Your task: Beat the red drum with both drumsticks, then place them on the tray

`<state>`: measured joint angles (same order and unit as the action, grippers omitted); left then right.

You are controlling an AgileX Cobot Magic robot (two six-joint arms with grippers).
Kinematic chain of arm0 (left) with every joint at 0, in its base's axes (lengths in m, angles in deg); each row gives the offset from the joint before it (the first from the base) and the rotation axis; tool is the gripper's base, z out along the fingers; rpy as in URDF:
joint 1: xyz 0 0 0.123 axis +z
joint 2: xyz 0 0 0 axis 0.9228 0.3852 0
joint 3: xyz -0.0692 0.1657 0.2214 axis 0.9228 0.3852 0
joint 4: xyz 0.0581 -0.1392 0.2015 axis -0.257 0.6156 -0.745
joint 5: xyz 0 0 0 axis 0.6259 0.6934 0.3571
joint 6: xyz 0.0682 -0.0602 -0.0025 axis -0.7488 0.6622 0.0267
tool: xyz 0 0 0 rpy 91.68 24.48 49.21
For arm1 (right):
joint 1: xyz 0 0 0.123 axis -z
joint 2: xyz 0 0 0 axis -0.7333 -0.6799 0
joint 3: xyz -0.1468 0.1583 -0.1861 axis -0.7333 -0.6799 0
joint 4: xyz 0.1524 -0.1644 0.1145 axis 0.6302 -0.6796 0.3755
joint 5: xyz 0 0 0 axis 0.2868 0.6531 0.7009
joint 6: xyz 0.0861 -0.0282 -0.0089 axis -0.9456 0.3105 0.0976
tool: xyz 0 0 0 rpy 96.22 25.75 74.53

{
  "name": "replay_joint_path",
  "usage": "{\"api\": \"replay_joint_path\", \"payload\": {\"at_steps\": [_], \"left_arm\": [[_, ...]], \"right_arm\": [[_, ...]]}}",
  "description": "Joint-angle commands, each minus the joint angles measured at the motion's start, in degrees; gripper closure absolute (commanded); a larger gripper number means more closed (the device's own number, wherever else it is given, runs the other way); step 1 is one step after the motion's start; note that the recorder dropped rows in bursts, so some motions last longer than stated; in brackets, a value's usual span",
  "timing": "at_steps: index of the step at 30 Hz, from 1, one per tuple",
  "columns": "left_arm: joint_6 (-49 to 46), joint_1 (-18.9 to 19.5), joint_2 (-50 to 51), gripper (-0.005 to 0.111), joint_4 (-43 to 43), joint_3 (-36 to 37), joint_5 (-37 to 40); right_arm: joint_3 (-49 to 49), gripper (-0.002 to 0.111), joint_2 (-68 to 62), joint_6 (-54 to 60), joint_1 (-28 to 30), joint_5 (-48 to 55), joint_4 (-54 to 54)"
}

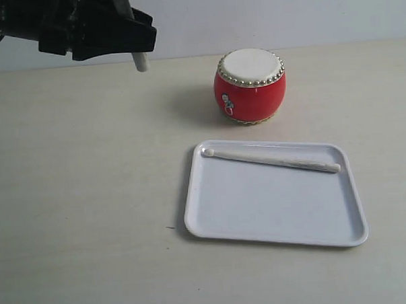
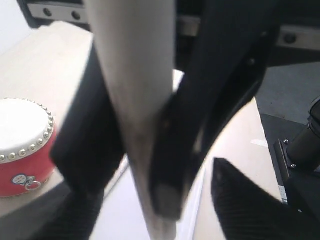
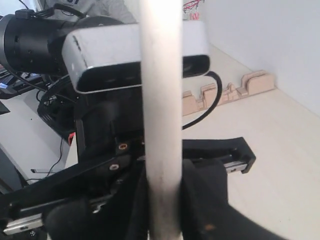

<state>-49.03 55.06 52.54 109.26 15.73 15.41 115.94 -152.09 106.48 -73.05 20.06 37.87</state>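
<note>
The red drum stands upright behind the white tray. One pale drumstick lies along the tray's far side, round tip to the left. High at the far left, my left gripper is open around a second drumstick, whose end pokes out below it. In the left wrist view that drumstick runs between the dark fingers of my left gripper, with the drum off to one side. My right gripper is shut on a pale drumstick.
Behind the stick in the right wrist view sits a grey camera housing on a black arm. Pale wooden blocks lie on the table by the wall. In the exterior view I cannot tell the right gripper apart from the black mass at top left.
</note>
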Motion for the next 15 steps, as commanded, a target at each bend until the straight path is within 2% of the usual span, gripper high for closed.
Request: {"api": "replay_joint_path", "payload": {"at_steps": [1, 6, 11, 15], "left_arm": [[1.5, -0.3, -0.1, 0.03, -1.0, 0.0, 0.0], [3.4, 1.9, -0.1, 0.035, -1.9, 0.0, -1.6], [6.3, 8.1, -0.1, 0.041, -1.3, 0.0, -1.5], [9.5, 13.2, -0.1, 0.062, -0.3, 0.0, -1.5]], "right_arm": [[-0.1, 0.108, 2.5, -2.2, -0.1, -3.6, 0.7], [-0.1, 0.108, 5.0, -6.5, -0.1, -11.9, -5.4], [-0.1, 0.108, 7.6, -18.9, -0.1, -23.2, -21.3], [-0.1, 0.108, 8.8, -31.5, -0.1, -27.1, -38.4]]}}
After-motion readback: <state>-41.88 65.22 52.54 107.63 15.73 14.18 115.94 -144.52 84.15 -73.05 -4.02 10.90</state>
